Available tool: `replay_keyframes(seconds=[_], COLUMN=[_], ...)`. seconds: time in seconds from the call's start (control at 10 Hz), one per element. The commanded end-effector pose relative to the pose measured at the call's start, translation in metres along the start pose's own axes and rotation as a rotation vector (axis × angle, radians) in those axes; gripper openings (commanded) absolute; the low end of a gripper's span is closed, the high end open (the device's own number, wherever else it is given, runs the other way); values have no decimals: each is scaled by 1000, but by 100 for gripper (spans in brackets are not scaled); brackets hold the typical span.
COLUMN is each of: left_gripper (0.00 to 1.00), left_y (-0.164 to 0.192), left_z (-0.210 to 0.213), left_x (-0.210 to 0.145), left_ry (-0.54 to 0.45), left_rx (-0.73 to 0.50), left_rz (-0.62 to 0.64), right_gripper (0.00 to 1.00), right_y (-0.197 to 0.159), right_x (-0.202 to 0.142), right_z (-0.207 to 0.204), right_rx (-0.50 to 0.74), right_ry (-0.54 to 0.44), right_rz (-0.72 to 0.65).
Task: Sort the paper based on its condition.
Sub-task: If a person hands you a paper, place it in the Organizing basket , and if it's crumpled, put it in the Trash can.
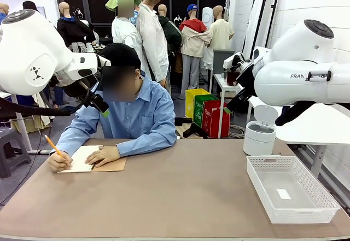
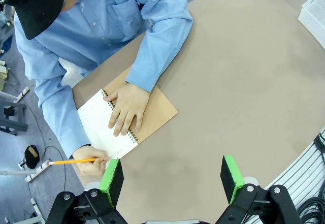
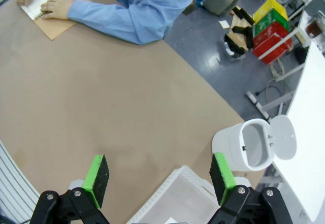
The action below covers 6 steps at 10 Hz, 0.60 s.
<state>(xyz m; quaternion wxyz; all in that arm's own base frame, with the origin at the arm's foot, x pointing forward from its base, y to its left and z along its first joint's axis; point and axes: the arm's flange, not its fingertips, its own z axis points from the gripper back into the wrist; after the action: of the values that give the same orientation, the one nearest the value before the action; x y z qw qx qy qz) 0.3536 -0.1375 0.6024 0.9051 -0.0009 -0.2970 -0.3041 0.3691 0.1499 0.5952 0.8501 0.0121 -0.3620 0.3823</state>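
Green-padded end effectors [image 2: 171, 180] [image 3: 159, 178], two (both agape); one notebook [image 1: 82, 158]

paper [image 1: 81, 158]: one plain white sheet, bound at the spiral of an open tan notebook [image 1: 111, 165]. lies flat at the far left of the table [image 1: 180, 192]. looks smooth, no creases visible. one hand [image 1: 103, 154] lies flat across its right edge, other hand [image 1: 59, 162] holds a pencil [image 1: 52, 144] at its left edge.
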Motion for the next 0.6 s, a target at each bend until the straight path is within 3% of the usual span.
replay_keyframes(seconds=[0.0,0.5], left_gripper=[100,100], left_y=[0,0], left_z=[1,1], left_x=[0,0], left_ry=[-4,-4], left_rx=[-4,-4], left_rz=[-6,-6], right_gripper=[100,100], right_y=[-1,-1], right_x=[1,1], right_z=[1,1], right_rx=[4,4], right_ry=[7,7], right_rz=[0,0])
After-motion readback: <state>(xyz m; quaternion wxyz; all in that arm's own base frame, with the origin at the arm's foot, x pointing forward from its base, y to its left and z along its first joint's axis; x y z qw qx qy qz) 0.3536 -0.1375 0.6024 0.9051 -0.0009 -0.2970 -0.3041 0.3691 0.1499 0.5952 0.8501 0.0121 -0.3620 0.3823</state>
